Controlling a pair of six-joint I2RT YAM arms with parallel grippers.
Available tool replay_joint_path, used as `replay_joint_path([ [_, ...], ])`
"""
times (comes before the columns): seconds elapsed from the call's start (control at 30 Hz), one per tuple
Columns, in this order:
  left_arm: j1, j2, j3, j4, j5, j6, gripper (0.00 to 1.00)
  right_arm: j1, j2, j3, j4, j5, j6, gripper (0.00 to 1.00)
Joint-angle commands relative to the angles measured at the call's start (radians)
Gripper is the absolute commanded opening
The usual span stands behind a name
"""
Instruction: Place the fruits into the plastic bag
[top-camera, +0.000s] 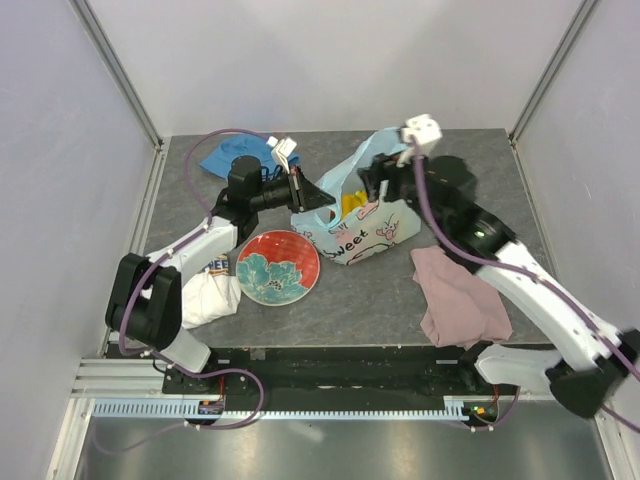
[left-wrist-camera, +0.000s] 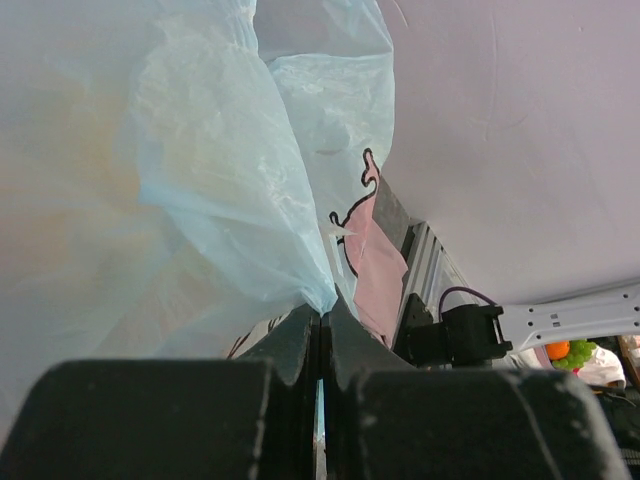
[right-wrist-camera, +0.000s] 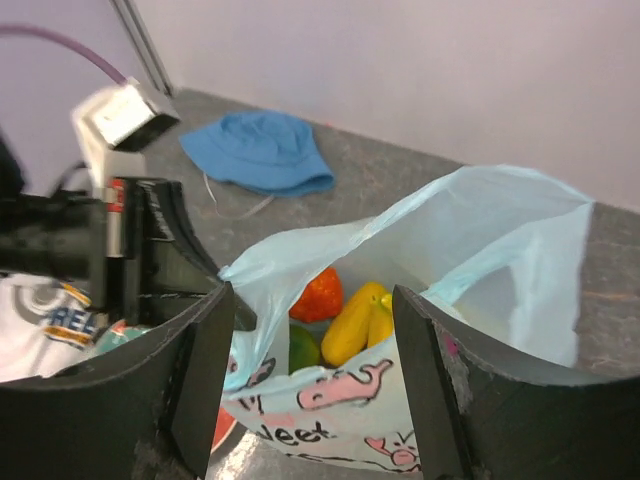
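The light-blue plastic bag stands open mid-table. Inside it, the right wrist view shows yellow bananas, a green fruit and an orange-red fruit. In the top view a bit of yellow shows in its mouth. My left gripper is shut on the bag's left edge and holds it up. My right gripper is open and empty, just above the bag's mouth.
A red-rimmed teal floral plate lies left of the bag. A blue bucket hat lies at the back left, a pink cloth at the right, and a white printed cloth at the front left.
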Motion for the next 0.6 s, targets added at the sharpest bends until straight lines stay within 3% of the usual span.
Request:
replay_joint_path([
  [0.0,-0.010,-0.062,-0.026,0.053,-0.007,-0.006,0.01,0.053,0.194,0.057,-0.067,0.203,-0.043,0.72],
  [0.13,-0.012,-0.085,-0.059,0.055,-0.014,-0.005,0.01,0.049,0.333,0.126,-0.103,0.346,0.008,0.74],
  [0.3,-0.012,-0.093,-0.066,0.053,-0.016,-0.008,0.02,0.027,0.389,0.143,-0.153,0.473,0.051,0.73],
  [0.57,-0.015,-0.086,-0.063,0.055,-0.013,-0.008,0.01,0.030,0.400,0.137,-0.095,0.360,-0.098,0.80],
])
